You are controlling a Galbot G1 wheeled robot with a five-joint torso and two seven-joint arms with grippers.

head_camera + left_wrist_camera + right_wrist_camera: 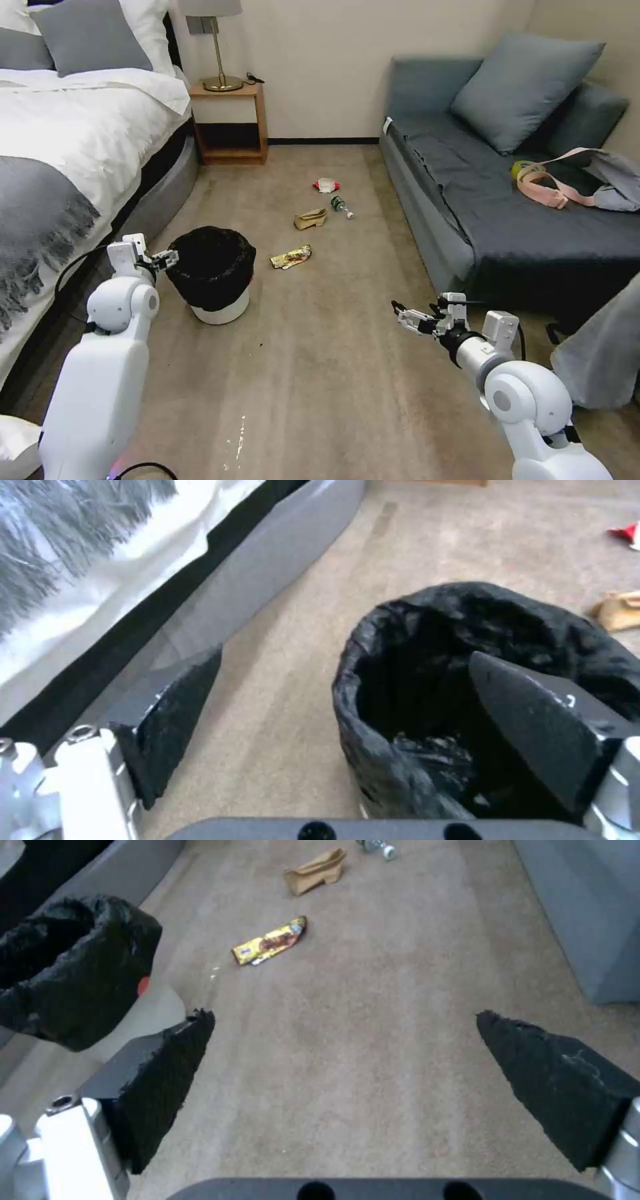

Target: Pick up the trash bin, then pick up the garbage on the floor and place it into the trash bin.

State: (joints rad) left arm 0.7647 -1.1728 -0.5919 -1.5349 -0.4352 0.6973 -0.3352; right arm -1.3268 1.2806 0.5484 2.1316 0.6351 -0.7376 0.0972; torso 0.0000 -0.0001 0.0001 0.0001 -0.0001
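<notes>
Bedroom floor, tan carpet, bed on the robot's left, grey sofa on its right.

Bin stands upright on the floor near the bed's foot corner, white body, crinkled black bag folded over the rim.

Left claw is at the bin's rim on the bed side, spread wide. In the left wrist view the left claw straddles the rim: one pad is over the bag-lined inside, the other hangs outside over carpet, with the rim between them. Not closed on it; contact with the bag cannot be told.

Right claw hangs over bare carpet in front of the sofa, well apart from the bin and litter, spread wide, holding nothing. Right wrist view: right claw has both pads apart with carpet between.

Garbage, all on the floor between bin and sofa:
- yellow wrapper, closest to the bin, just beside it on the sofa side; also seen flat at.
- brown paper bag, farther out, crumpled.
- bottle, lying on its side, just beside the paper bag.
- red-and-white packet, farthest, toward the wall.

A nightstand with a lamp stands against the far wall beside the bed.
</notes>
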